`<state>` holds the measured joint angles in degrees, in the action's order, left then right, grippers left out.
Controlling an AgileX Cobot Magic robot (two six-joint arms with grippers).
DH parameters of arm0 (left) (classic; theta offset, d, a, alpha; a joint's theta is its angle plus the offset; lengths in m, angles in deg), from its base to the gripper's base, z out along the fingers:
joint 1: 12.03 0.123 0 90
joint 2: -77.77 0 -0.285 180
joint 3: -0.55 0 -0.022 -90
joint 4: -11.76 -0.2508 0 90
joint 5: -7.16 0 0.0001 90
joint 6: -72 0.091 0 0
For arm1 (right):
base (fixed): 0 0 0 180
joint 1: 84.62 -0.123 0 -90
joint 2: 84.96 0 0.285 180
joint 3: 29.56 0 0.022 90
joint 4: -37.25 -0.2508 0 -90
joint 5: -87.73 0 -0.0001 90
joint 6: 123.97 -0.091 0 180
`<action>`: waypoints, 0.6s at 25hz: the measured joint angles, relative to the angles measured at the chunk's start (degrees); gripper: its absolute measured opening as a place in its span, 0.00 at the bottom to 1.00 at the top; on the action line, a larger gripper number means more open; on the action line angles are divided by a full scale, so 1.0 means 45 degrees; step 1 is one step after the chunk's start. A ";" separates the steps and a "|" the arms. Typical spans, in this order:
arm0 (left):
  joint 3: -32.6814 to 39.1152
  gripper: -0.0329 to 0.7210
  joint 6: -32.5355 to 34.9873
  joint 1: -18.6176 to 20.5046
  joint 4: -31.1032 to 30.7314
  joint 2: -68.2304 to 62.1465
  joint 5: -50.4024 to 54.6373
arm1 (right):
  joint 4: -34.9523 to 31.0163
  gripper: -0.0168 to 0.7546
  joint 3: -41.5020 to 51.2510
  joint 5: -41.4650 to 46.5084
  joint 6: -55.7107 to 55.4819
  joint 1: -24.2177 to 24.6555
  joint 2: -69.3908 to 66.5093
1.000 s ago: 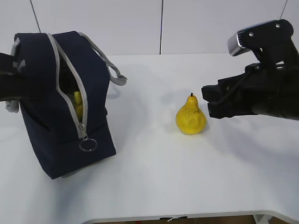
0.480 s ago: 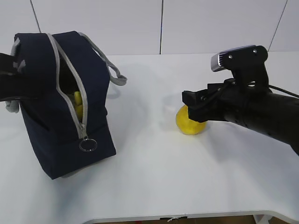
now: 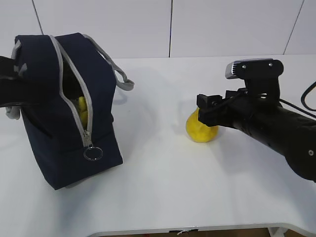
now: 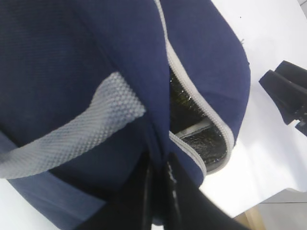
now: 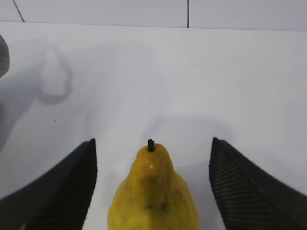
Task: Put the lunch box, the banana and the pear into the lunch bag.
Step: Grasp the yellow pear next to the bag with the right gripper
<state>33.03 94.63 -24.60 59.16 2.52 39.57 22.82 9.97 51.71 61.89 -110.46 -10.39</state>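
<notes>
The navy lunch bag (image 3: pixel 64 113) stands at the left with its zipper open. The yellow banana (image 3: pixel 82 110) shows inside through the opening. My left gripper (image 3: pixel 19 93) is at the bag's left side. In the left wrist view it (image 4: pixel 160 184) is shut on a fold of the bag's fabric (image 4: pixel 72 62) beside the opening. The pear (image 3: pixel 200 131) stands upright on the table. My right gripper (image 3: pixel 205 111) is open around it, and in the right wrist view (image 5: pixel 152 143) the pear (image 5: pixel 153 196) sits between the fingers (image 5: pixel 72 191) without touching them. The lunch box is hidden.
The white table (image 3: pixel 163 182) carries the bag and the pear. A grey webbing handle (image 3: pixel 121 79) hangs off the bag toward the pear. The zipper's ring pull (image 3: pixel 93 153) dangles at the bag's front. The silver lining (image 4: pixel 194 139) shows inside the opening.
My right gripper has moved left and down from beside the pear, and its open fingers now straddle it. The bag and my left gripper have not moved.
</notes>
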 joint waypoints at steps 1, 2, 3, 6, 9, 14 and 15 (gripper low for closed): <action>0.0000 0.02 0.0000 0.0000 0.0000 0.0000 0.0000 | 0.0000 0.78 -0.0022 -0.0153 -0.0032 0.0000 -0.0085; 0.0000 0.02 0.0000 0.0000 0.0000 0.0000 0.0000 | 0.0031 0.78 -0.0022 -0.0249 -0.0092 0.0000 -0.0195; 0.0000 0.02 0.0000 0.0000 0.0000 0.0000 0.0000 | 0.0085 0.78 -0.0046 -0.0319 -0.0159 0.0000 -0.0309; 0.0000 0.02 0.0000 0.0000 0.0000 0.0000 0.0000 | 0.0655 0.78 -0.0143 -0.0403 -0.0517 0.0000 -0.0565; 0.0000 0.02 0.0000 0.0000 0.0000 0.0000 0.0000 | 0.0911 0.78 -0.0286 -0.0521 -0.0648 0.0000 -0.0804; 0.0000 0.02 0.0000 0.0000 0.0000 0.0000 0.0000 | 0.0911 0.78 -0.0844 -0.0548 -0.0675 0.0000 -0.1537; 0.0000 0.02 0.0000 0.0000 0.0000 0.0000 0.0000 | 0.0911 0.78 -0.0964 -0.0565 -0.0675 0.0000 -0.1634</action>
<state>33.03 94.63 -24.60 59.16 2.52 39.57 26.92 5.63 49.17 58.85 -110.46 -17.74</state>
